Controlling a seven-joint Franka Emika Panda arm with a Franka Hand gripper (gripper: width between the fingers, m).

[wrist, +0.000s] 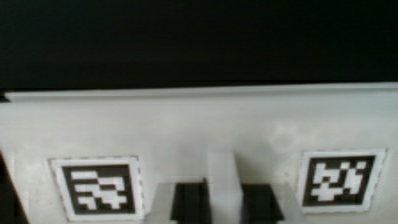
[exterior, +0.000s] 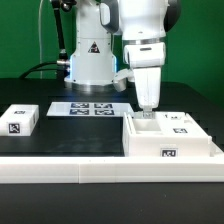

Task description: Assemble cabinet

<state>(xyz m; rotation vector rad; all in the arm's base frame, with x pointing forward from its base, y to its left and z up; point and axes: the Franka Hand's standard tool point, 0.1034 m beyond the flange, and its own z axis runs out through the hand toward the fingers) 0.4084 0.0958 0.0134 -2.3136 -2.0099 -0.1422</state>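
Hand (exterior: 147, 112) lowered into the cabinet (exterior: 145, 148), pinching something, marker board (exterior: 88, 108) behind

No words, brand names or numbers can be read anywhere; the only signs are coded patterns and one symbol. Black-and-white square marker tags (exterior: 168, 152) sit on the large white plastic box-shaped cabinet (exterior: 200, 145), one on its front wall and more on its upper faces. The wrist view shows two more such tags (wrist: 98, 187) close up on a white plastic surface, one on each side of a raised rib. Their patterns are sharp enough to see but carry no letters. The thin flat white marker board (exterior: 58, 108) bears a cluster of tags. The small flat white block (exterior: 28, 115) on the bench bears three. A black triangular sign (exterior: 92, 50) stands on the arm's white base (exterior: 85, 68); its symbol is too small to make out.
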